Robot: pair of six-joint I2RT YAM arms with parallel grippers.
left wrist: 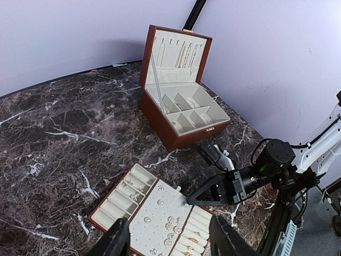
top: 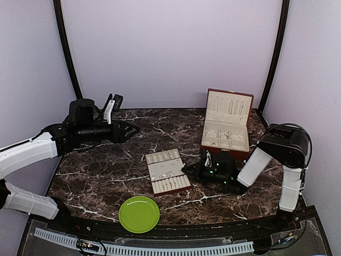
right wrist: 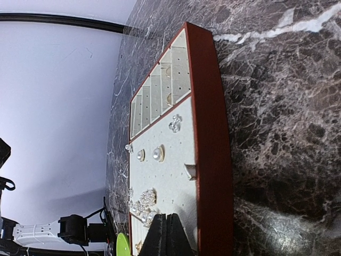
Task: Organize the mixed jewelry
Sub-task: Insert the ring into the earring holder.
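Right pincer tips together, nothing betw., at 3 o'clock rim of flat cream-lined, reddish-brown-edged tray. Tiny silvery mixed jewelry loose on tray mid panel. Risk: shoving tray w/ closed tips, scattering pcs over dark marble table. Left pincer apart, empty, 10 o'clock.

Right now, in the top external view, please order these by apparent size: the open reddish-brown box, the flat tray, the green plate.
1. open reddish-brown box, lid included
2. flat tray
3. green plate, only a little smaller than the tray; it lies nearer the camera, so this step is unsure
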